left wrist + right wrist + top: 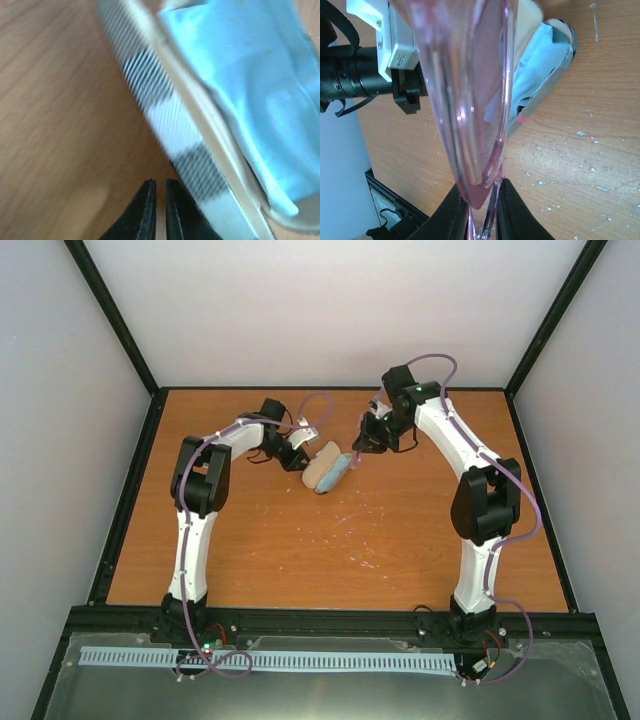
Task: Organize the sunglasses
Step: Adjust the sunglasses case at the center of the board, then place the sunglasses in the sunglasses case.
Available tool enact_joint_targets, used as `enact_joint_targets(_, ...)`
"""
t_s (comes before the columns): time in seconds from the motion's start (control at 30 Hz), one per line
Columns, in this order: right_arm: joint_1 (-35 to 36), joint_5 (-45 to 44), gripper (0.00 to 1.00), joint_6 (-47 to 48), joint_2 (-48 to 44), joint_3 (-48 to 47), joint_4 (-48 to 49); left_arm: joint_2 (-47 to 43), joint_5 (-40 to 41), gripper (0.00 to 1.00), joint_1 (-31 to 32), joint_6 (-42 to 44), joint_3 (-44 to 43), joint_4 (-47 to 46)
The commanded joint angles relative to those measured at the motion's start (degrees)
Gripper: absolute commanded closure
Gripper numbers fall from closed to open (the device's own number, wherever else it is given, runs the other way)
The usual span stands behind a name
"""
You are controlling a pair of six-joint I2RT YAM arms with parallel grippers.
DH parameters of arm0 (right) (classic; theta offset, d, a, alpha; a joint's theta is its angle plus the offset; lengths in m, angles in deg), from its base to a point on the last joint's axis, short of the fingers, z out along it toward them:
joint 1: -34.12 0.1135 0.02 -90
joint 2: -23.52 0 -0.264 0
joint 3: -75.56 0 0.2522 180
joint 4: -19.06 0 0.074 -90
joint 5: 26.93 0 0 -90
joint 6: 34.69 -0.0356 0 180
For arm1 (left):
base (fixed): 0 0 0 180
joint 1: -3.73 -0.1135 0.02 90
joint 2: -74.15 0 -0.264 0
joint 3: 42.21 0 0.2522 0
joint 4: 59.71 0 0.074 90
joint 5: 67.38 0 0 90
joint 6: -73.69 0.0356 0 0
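Note:
My right gripper [482,192] is shut on the sunglasses [470,100], a translucent pinkish-red frame that rises from between the fingers and fills the middle of the right wrist view. It holds them above the table, just right of the open tan case [328,468], whose pale blue inside [535,65] shows beyond the frame. My left gripper [160,182] is shut and empty, low beside the case's plaid outer wall [165,115]. Pale blue fabric [250,75] lies inside the case. In the top view the left gripper [300,458] is left of the case and the right gripper [362,445] is at its right.
The wooden table [330,540] has white scuff specks [580,134] near the case. Black frame rails [330,620] edge the table, with grey walls around it. The left arm's wrist camera [395,45] is close behind the sunglasses.

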Motion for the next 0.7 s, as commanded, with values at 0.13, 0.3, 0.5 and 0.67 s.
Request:
enact_joint_targets(0.13,0.1,1.6,0.87,-0.1,2.5,1.8,5.1,-5.8,-4.0,0.90,1.5,-3.3,2.8,-2.2)
enact_joint_targets(0.3,0.3,3.2,0.88,2.2,4.2,2.6,8.2,-7.0,-4.5,0.90,1.8,-4.7,4.3,-3.6)
enact_joint_targets(0.5,0.9,4.4,0.87,8.7,8.1,-0.6,7.3,-7.0,-4.8,0.90,1.9,-5.3,4.8,-4.4)
enact_joint_targets(0.67,2.4,4.6,0.87,12.0,11.0,-2.5,4.8,-7.1,-5.0,0.90,1.9,-6.2,4.4,-5.0)
